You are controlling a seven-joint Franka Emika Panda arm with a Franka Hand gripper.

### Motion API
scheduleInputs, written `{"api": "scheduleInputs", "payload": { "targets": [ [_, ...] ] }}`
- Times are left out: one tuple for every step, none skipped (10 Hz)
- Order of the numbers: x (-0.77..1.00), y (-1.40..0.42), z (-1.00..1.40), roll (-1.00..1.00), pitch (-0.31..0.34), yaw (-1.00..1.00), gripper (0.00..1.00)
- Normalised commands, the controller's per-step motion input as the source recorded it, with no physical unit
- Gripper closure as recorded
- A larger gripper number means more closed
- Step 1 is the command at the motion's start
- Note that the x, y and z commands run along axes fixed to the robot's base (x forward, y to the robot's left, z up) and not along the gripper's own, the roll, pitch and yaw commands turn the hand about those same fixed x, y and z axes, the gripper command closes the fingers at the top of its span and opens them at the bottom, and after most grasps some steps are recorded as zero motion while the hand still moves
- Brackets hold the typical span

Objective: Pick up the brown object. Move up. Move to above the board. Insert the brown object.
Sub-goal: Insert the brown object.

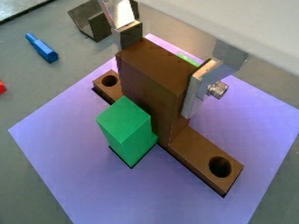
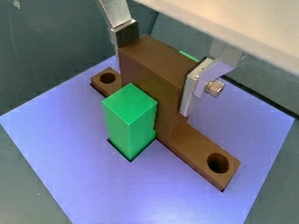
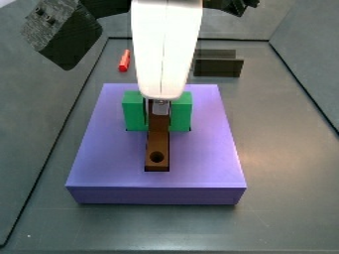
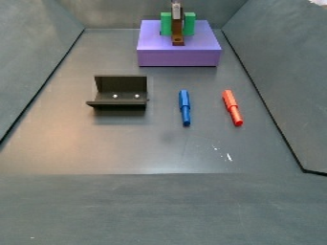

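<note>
My gripper (image 2: 162, 54): over the board (image 2: 70, 166), fingers (image 2: 200, 86) clamped on the brown object (image 2: 158, 74) | brown object: upright block between my pads, long base seated in board groove | green block (image 2: 129, 118): touching brown object | blue peg (image 4: 185, 106), red peg (image 4: 232, 106), fixture (image 4: 117, 92): on floor, well apart from board

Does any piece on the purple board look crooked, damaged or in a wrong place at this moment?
Nothing stands out. The brown object sits straight in the groove of the board, with the green block upright around it. The gripper is closed on the brown object's raised part. No damage shows.
</note>
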Motion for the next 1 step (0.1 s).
{"api": "scheduleInputs", "payload": {
  "targets": [
    [0.0, 0.0, 0.0, 0.0, 0.0, 0.0, 1.0]
  ]
}}
